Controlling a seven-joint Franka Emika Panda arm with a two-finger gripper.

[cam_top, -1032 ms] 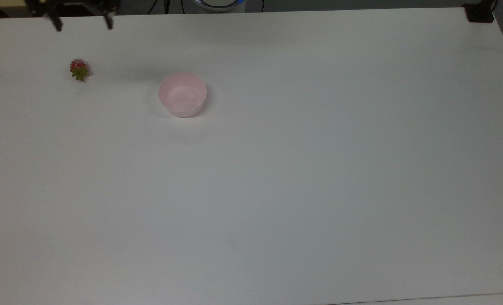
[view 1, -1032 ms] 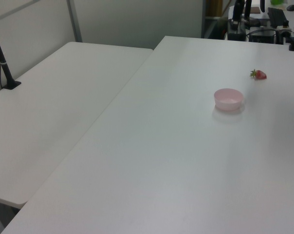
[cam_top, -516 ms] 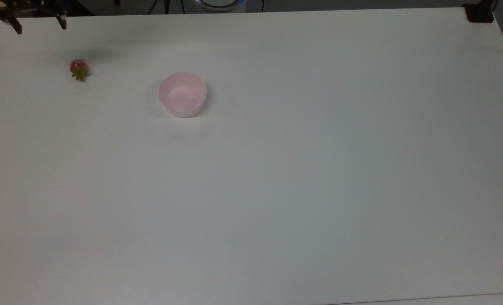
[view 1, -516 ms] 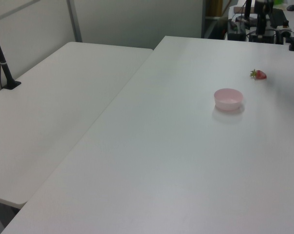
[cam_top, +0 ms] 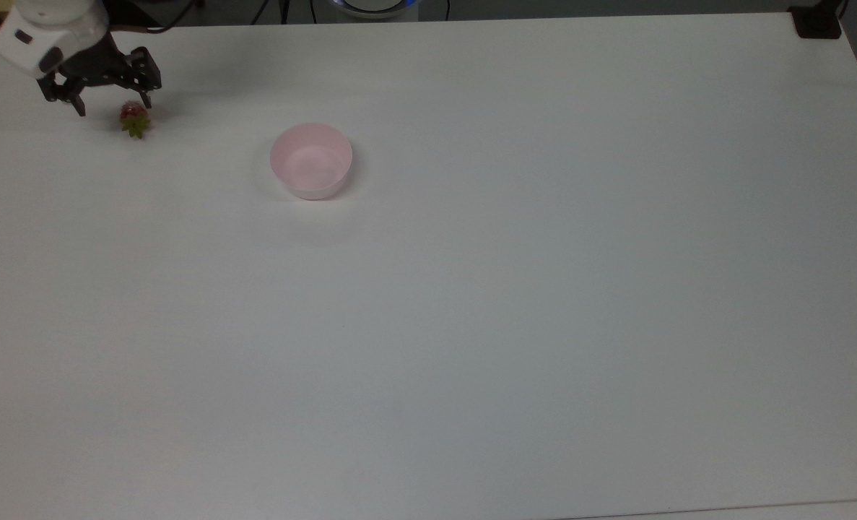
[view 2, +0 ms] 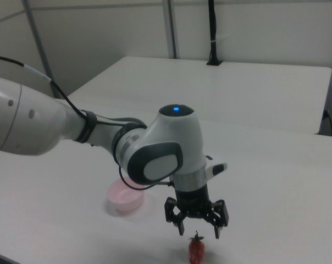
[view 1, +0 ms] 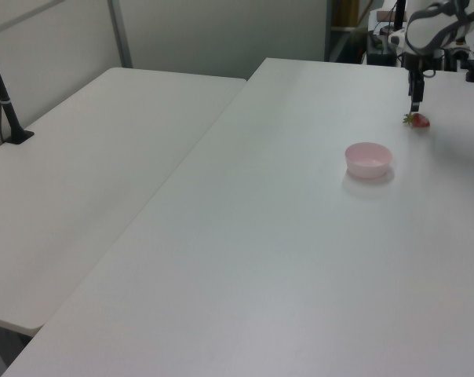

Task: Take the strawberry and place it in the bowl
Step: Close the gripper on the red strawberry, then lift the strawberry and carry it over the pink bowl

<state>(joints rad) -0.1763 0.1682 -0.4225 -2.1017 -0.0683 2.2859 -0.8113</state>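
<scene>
So far nothing is picked: the strawberry (view 2: 196,250) lies on the white table (cam_top: 515,303), well apart from the pink bowl (cam_top: 311,160), out toward the top view's left of it, and the bowl holds nothing. My gripper (view 2: 199,230) hangs just above the berry with its jaws spread wide and gripping nothing; in the right view the berry sits just below and between the two tips, not touched by either. I judge the approach nearly finished, with the last bit of descent, the close, the lift, the carry to the bowl and the release all left to do.

Beyond the bowl, the tabletop is plain, matte and bare. A second white table (view 1: 88,181) butts against it on the left view's left, carrying a black post (view 1: 5,102) on a clamp. Grey partition walls (view 1: 221,35) stand behind, and cables and dark equipment (view 1: 425,47) crowd the table's far edge past the berry.
</scene>
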